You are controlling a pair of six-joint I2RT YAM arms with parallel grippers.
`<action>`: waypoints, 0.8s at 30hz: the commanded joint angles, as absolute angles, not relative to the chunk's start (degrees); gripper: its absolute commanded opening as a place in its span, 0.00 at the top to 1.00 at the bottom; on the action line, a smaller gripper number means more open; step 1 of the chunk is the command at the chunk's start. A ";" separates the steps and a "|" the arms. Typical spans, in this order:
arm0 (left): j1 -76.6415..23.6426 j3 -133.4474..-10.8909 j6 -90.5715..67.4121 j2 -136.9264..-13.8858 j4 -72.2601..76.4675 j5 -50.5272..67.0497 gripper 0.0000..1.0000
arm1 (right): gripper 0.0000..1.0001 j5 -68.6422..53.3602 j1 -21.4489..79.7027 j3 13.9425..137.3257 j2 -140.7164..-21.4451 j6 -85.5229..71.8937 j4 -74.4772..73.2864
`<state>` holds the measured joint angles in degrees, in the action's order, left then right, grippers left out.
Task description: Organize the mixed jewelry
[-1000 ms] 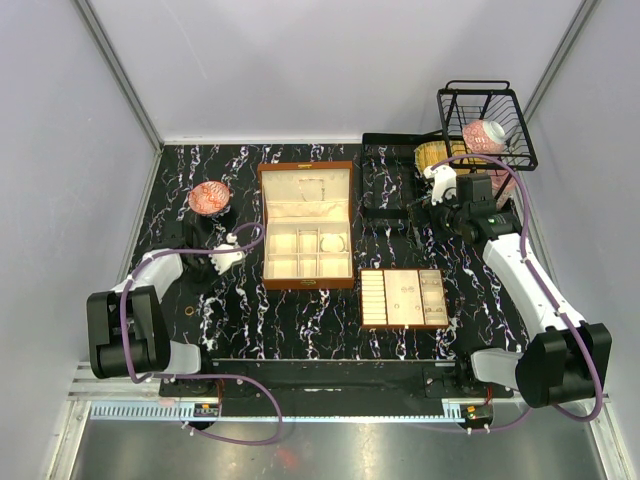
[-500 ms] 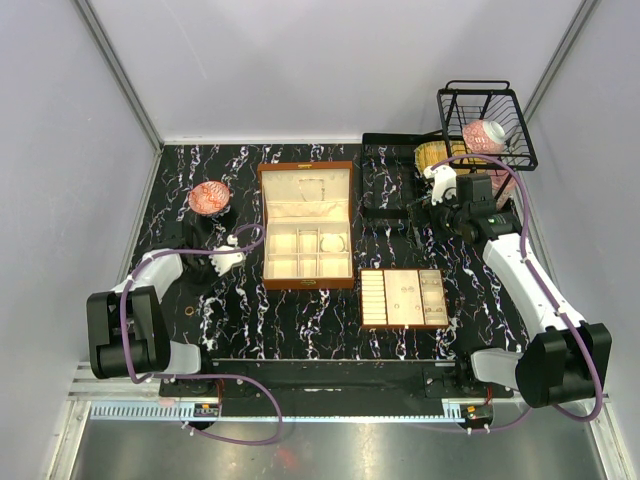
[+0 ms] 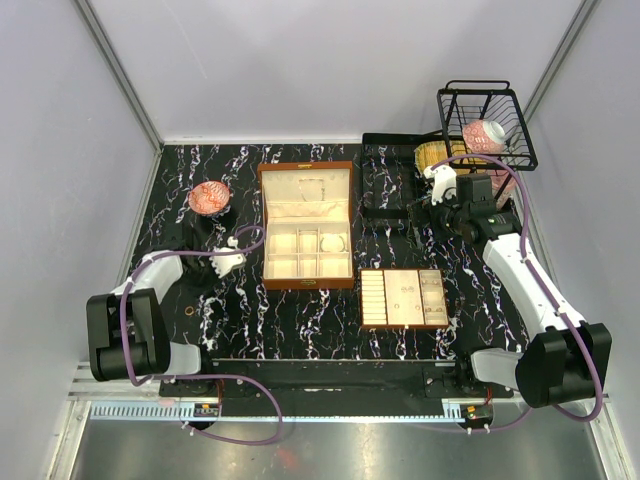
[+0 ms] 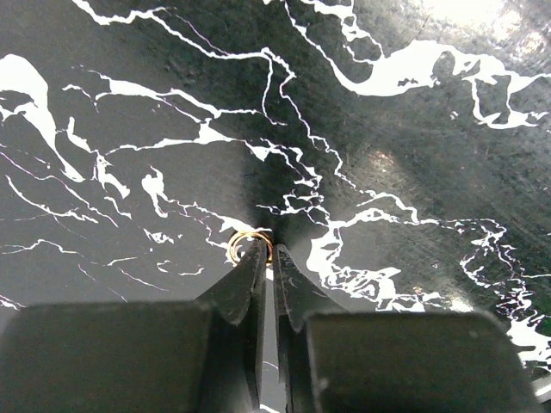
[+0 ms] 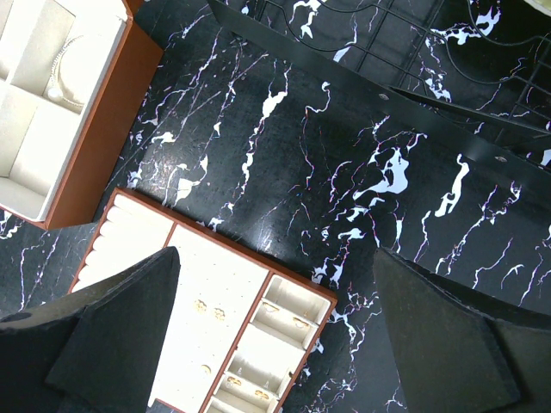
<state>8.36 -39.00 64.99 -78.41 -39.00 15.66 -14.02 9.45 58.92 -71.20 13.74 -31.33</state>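
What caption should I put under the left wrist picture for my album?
Left gripper pinching the edge of a tiny gold ring on the black marble table.

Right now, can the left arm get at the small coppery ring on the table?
Probably yes: the left gripper is near the coppery ring, which lies free, with only bare table around.

Black marbled table (image 3: 250, 310), pale walls (image 3: 330, 70), possibly panels

Bright, even overhead light; glare on the marbled table (image 4: 413, 129) (top right).
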 commanded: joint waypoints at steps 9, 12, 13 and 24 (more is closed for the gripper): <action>8.70 -34.98 65.48 -79.54 -43.86 14.50 1.00 | 0.00 -13.10 9.49 61.00 -70.31 14.33 -30.67; 8.79 -35.42 65.21 -79.37 -44.47 15.64 1.00 | 0.00 -13.10 9.40 61.00 -70.40 14.33 -30.67; 8.79 -35.94 64.95 -79.10 -45.08 15.99 1.00 | 0.00 -13.10 9.40 61.00 -70.40 14.24 -30.67; 8.70 -42.45 63.90 -72.87 -54.13 24.07 1.00 | 0.00 -13.09 9.49 61.00 -71.10 14.33 -30.67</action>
<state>8.38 -38.92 64.05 -75.75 -47.90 18.02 -14.02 9.45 58.92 -71.20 13.74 -31.35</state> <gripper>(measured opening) 0.002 0.994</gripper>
